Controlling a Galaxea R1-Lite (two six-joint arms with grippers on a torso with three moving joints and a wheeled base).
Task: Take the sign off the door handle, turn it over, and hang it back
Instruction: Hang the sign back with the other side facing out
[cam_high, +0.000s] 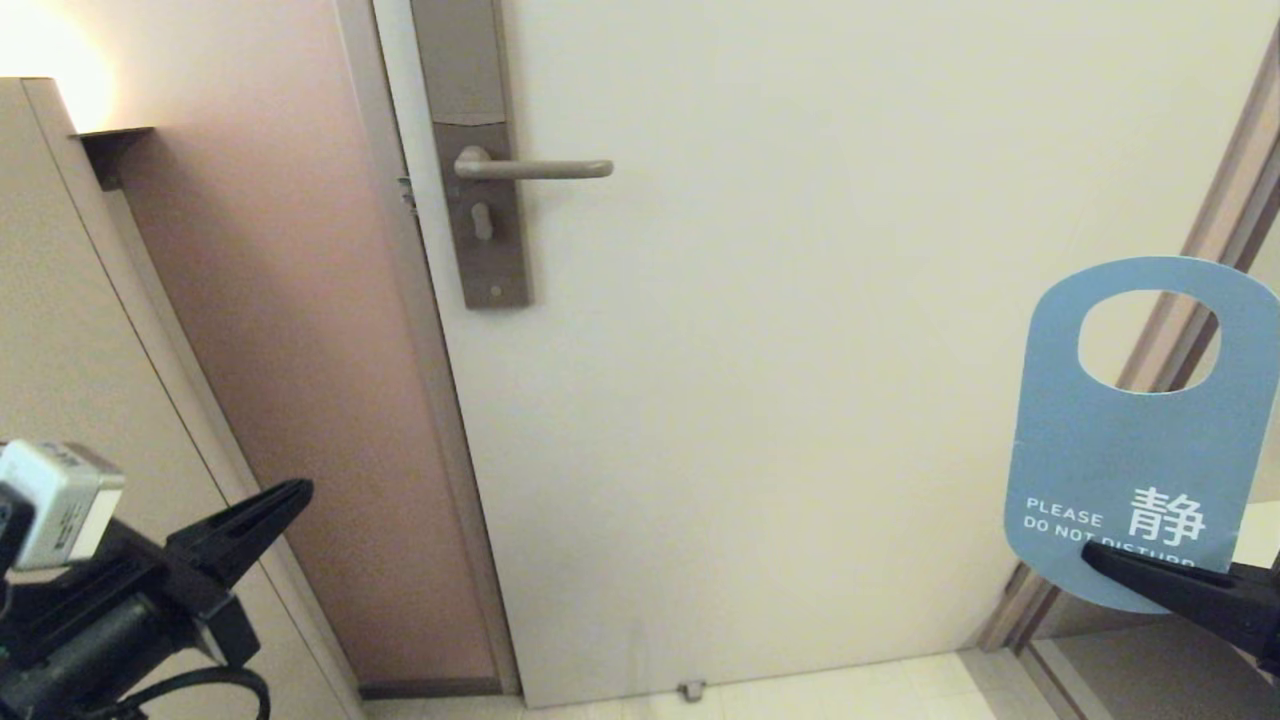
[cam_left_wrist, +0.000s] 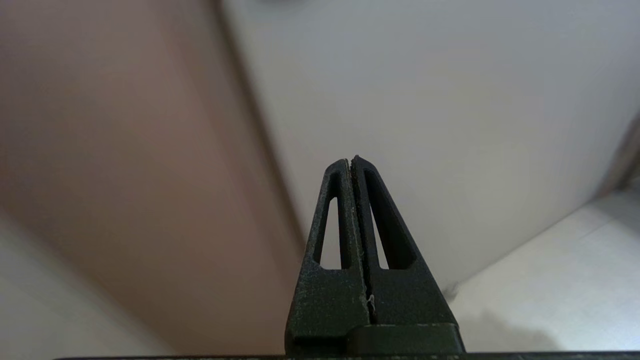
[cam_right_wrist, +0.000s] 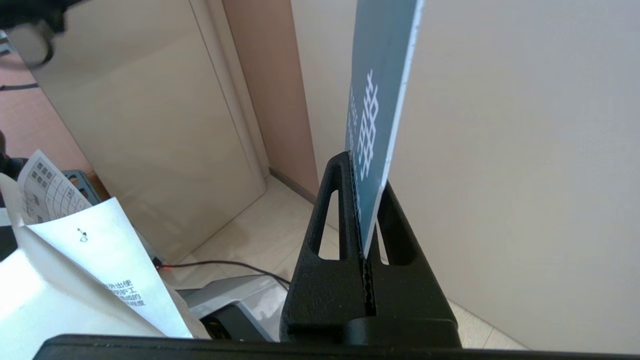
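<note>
The sign (cam_high: 1140, 440) is off the door handle (cam_high: 535, 168) and well to the right of it, lower down, in front of the door (cam_high: 780, 400) near its right edge. It stands upright with its oval hole at the top and its blue side toward the head camera; the white lettering reads "PLEASE DO NOT DISTURB", the last word partly covered, beside a large Chinese character. The right gripper (cam_high: 1100, 555) is clamped on the sign's bottom edge, its black fingers (cam_right_wrist: 345, 210) pinching the card between them, seen edge-on in the right wrist view. The handle is a bare horizontal lever on a tall narrow backplate (cam_high: 478, 150) with a keyhole below the lever. The left gripper (cam_high: 295, 495) sits far below and to the left of the handle, beside the pinkish wall (cam_high: 290, 300), its jaws pressed together on nothing. Near the robot's base, loose white paper sheets (cam_right_wrist: 75, 260) carry a printed grid and small Chinese text too fine to read.
</note>
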